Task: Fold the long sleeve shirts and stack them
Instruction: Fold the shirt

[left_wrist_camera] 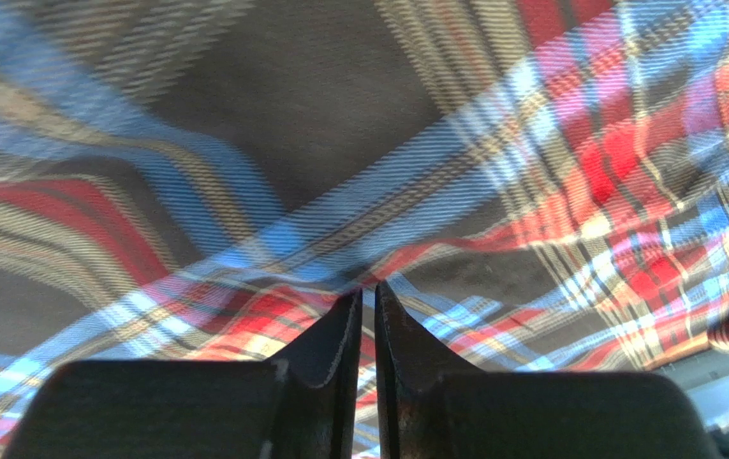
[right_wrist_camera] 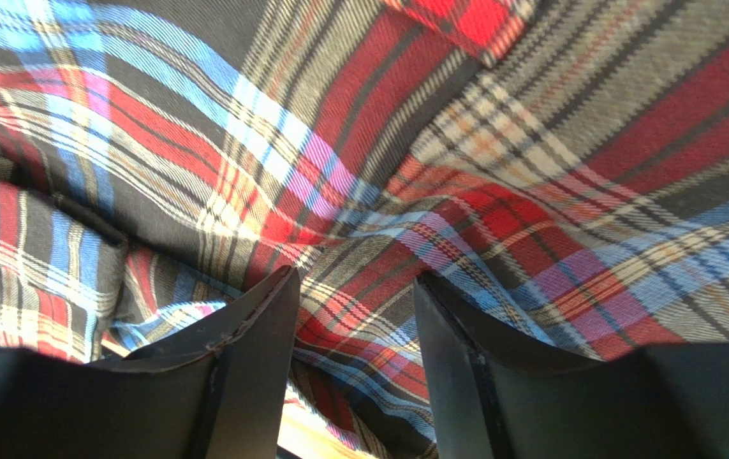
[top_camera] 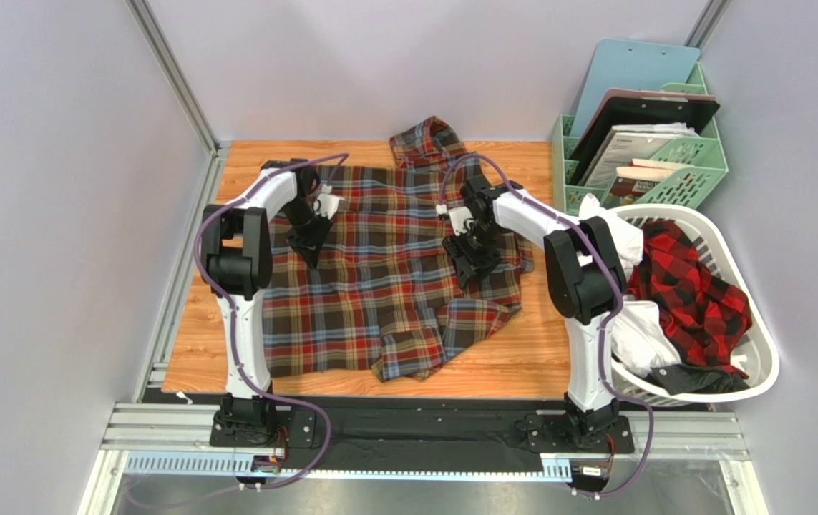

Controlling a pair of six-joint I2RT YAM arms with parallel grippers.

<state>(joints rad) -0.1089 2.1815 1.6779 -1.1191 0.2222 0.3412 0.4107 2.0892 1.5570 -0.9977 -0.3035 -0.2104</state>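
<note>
Tartan shirt (top_camera: 381, 279): one, spread flat over the middle of the wooden worktop (top_camera: 537, 359), collar toward the right edge, hem toward the left edge.
Left gripper (left_wrist_camera: 366, 287): jaws down to a thin slit, empty, over the tartan shirt near its left side.
Right gripper (right_wrist_camera: 354, 277): jaws apart, cloth bunched between them, near the right side.
Red-and-black check shirt (top_camera: 693, 284): one, heaped in the laundry basket.
Laundry basket (top_camera: 765, 349): one, white, off the right edge, also holding white cloth (top_camera: 639, 333).
Green rack (top_camera: 693, 177): one, at the far right corner, holding boards and papers.
</note>
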